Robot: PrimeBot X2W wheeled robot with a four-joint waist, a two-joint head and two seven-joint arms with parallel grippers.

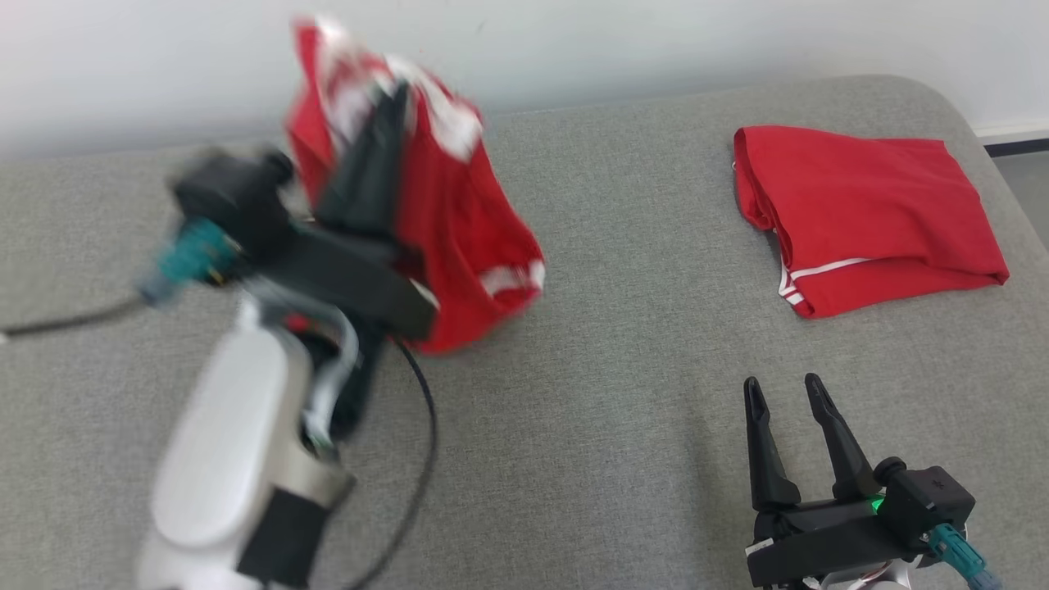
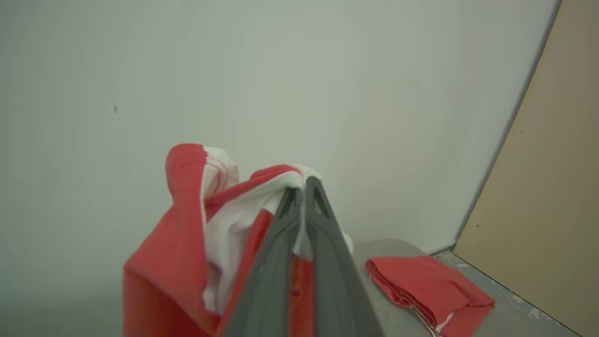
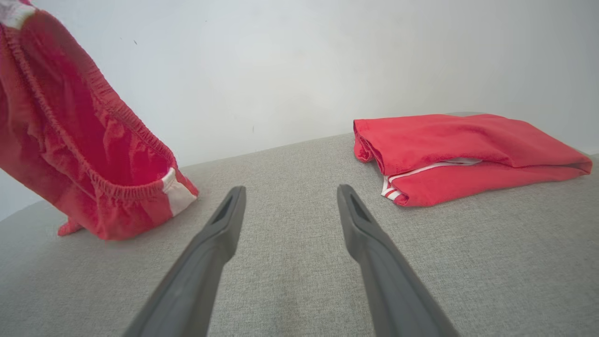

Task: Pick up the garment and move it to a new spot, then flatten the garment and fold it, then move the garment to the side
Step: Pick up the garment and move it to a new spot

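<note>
A red garment (image 1: 459, 221) with white trim hangs in the air over the left half of the grey surface, blurred by motion. My left gripper (image 1: 393, 102) is shut on its upper part; in the left wrist view the two fingertips (image 2: 302, 189) pinch white and red cloth (image 2: 187, 243). Its lower hem (image 3: 107, 187) with an elastic waistband hangs down to the surface in the right wrist view. My right gripper (image 1: 785, 392) stands open at the lower right, nothing between its fingers (image 3: 290, 196), well apart from the hanging garment.
A second red garment (image 1: 860, 213) lies folded at the back right of the grey padded surface (image 1: 615, 410), also seen as a folded red garment (image 3: 463, 154) ahead of my right gripper. A white wall (image 1: 574, 41) runs behind. A black cable (image 1: 422, 434) loops beside my left arm.
</note>
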